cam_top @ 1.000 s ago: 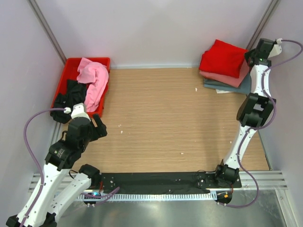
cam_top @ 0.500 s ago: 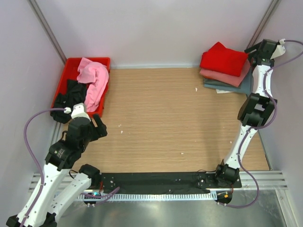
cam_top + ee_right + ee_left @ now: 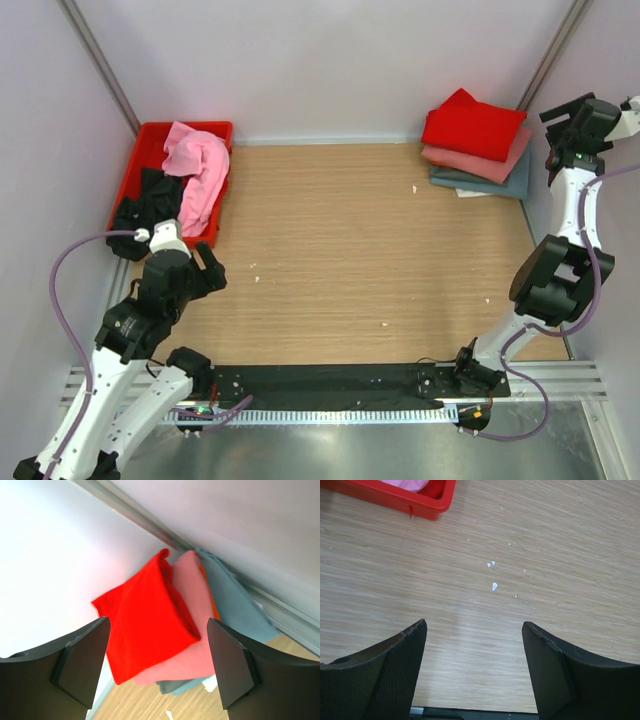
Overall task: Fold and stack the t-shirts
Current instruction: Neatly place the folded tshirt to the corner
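Several folded t-shirts lie stacked in the far right corner of the wooden table (image 3: 350, 250): a bright red t-shirt (image 3: 472, 125) on top, a salmon pink t-shirt (image 3: 482, 160) under it and a grey-blue t-shirt (image 3: 503, 183) near the bottom, each layer showing past the one above. The right gripper (image 3: 157, 625) hangs just beside the stack near the right wall, its fingers spread wide and holding nothing, clear of the cloth. At the far left corner a red crate (image 3: 150, 135) holds a crumpled light pink t-shirt (image 3: 198, 170) and a bunched black t-shirt (image 3: 145, 205) beside it. The left gripper (image 3: 474, 625) is poised over bare wood near the crate's near edge, jaws likewise wide apart and empty, with a few white crumbs (image 3: 494, 586) scattered on the table ahead of it.
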Available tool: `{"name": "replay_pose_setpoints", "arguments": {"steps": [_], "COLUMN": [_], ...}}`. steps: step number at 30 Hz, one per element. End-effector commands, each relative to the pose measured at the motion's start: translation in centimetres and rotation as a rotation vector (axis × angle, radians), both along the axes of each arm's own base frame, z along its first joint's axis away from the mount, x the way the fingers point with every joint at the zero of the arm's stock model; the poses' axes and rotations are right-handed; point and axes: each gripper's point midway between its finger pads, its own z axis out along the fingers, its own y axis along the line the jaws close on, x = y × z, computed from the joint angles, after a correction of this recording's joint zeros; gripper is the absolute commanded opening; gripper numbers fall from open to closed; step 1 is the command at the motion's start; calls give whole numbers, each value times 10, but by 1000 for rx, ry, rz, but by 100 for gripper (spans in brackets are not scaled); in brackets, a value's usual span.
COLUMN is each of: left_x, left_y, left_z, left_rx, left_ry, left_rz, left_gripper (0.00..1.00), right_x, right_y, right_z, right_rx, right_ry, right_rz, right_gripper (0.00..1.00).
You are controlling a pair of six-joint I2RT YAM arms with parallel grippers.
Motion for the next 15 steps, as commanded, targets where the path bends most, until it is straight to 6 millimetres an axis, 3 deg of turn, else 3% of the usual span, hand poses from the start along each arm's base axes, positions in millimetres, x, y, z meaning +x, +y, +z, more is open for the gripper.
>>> {"name": "replay_pose_setpoints", "arguments": {"steps": [1, 2, 4, 5, 15], "left_x": [3, 3, 2, 2, 3], "left_y": [-1, -1, 0, 0, 0], "left_z": [12, 12, 14, 15, 12], "left_rx": [-40, -42, -48, -47, -42], "left_ry": [-67, -73, -84, -87, -72], "left_rz": [9, 9, 9, 10, 13], "left_gripper": [78, 78, 79, 79, 78], "right_x": [30, 37, 47, 54, 92], "right_y": [20, 24, 27, 26, 33], "right_z": [-30, -42, -44, -61, -96], "right_rx": [41, 54, 53, 68, 61], "right_ry": [-28, -18, -24, -1, 37], "right_rz": [140, 173, 214, 228, 318], "right_gripper": [83, 83, 84, 84, 86]}}
